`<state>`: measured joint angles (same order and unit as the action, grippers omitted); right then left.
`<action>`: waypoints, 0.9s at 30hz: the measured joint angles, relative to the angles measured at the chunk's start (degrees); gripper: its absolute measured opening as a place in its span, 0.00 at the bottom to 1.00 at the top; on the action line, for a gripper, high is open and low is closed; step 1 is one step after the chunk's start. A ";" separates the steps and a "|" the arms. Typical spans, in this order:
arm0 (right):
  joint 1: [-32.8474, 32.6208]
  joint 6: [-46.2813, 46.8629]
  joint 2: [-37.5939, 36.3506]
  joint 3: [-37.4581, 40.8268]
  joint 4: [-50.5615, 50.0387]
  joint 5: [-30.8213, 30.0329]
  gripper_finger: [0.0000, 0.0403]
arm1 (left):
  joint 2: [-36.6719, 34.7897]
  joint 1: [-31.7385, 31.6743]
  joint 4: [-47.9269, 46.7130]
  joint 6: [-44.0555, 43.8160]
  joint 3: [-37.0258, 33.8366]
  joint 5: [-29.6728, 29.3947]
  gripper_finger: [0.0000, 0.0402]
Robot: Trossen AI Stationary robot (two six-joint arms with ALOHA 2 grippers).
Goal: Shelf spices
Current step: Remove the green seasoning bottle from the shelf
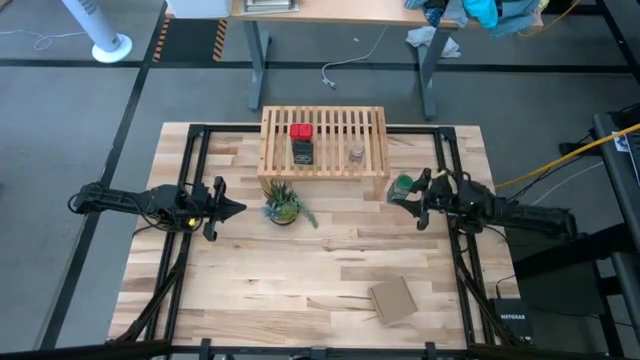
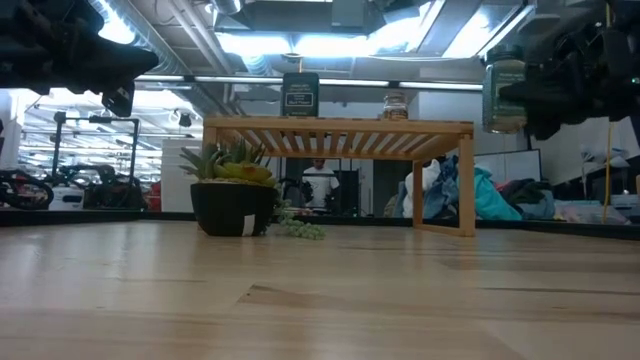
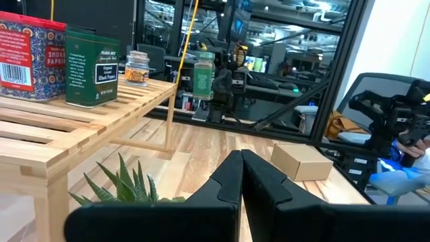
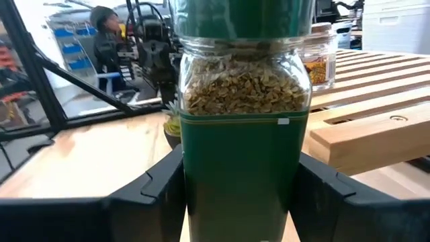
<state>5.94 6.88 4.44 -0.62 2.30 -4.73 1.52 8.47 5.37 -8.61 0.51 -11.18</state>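
Red tin (image 3: 23, 59): reads "SMOKED PAPRIKA"
Dark tin (image 3: 92, 67): "Ground Black Pepper"
Right gripper (image 4: 242, 181): clamped on green jar (image 4: 243, 121), beside shelf (image 1: 324, 140)
Left gripper (image 3: 240, 176): fingers together

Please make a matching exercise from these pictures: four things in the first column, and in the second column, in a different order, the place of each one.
Things:
1. red tin
2. green-capped jar
3. potted plant
4. cardboard piece

Places:
a. on the table in front of the shelf, near its left leg
b. held in the jaws of the right gripper, beside the shelf's right end
c. on top of the shelf, next to the dark tin
d. flat on the table, on the near right part

Pairs: 1-c, 2-b, 3-a, 4-d
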 joint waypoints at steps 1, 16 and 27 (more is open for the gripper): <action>-1.42 0.01 0.79 0.02 0.12 -1.78 0.51 | 0.00 0.00 0.00 0.24 0.00 0.00 0.00; -16.95 0.08 24.39 0.13 21.94 -17.05 0.51 | 0.02 0.00 0.00 2.63 0.00 0.00 0.00; -17.99 0.28 47.37 -0.36 43.96 -17.78 0.51 | 0.02 0.00 -0.40 2.63 0.00 0.00 0.00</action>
<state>-12.05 7.16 51.81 -0.98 46.26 -22.52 1.54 8.47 4.97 -5.98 0.51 -11.18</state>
